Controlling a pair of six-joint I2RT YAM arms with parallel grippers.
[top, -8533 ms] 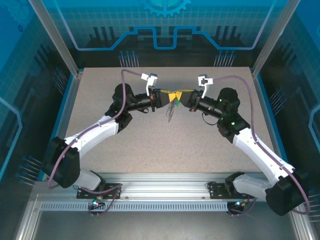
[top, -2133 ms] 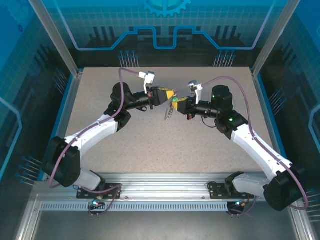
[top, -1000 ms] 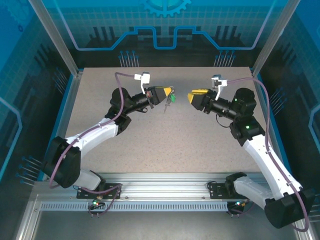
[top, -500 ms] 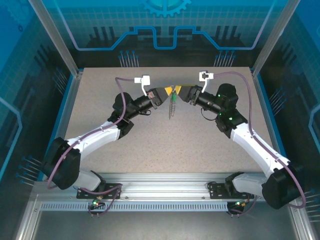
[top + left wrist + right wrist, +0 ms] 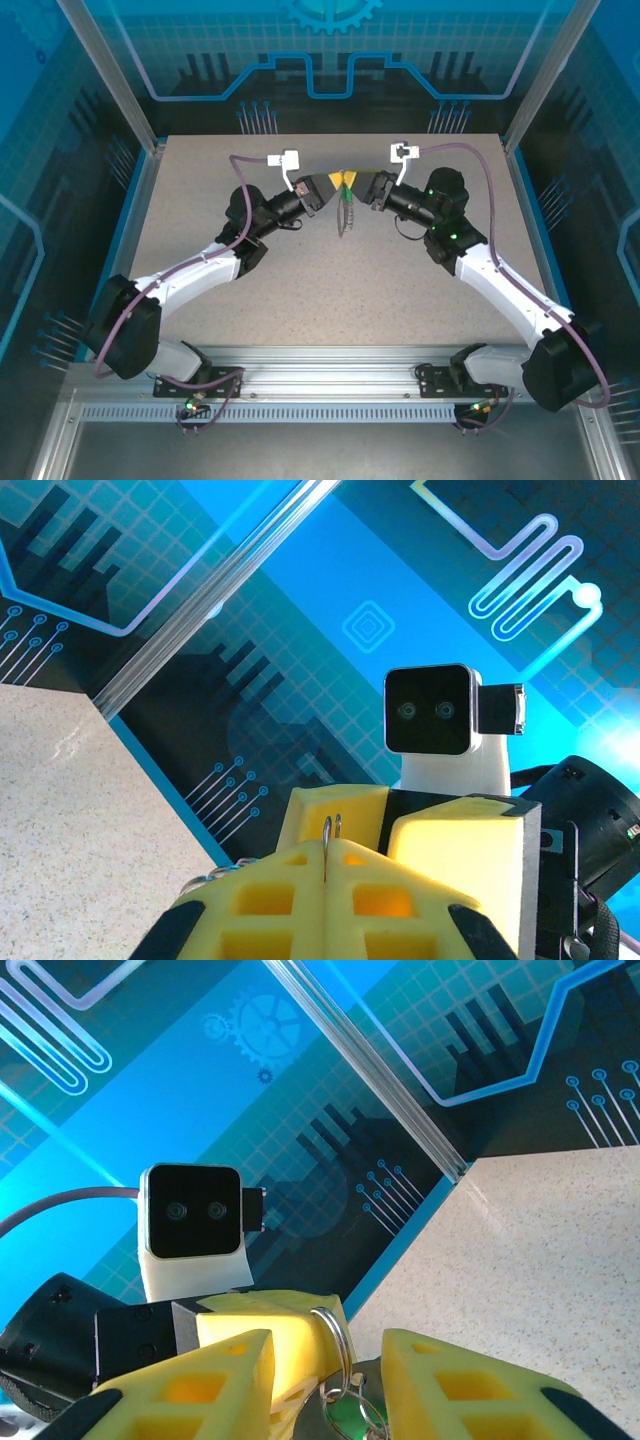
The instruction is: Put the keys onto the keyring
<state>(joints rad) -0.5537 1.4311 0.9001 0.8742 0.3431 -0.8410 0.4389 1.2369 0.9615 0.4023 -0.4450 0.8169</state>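
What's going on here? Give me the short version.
The left gripper and the right gripper meet tip to tip above the table. The left gripper is shut on the keyring and holds it in the air. The right gripper's fingers stand open on either side of that ring. The green key hangs just below it, and a silvery chain dangles underneath. The key is threaded on.
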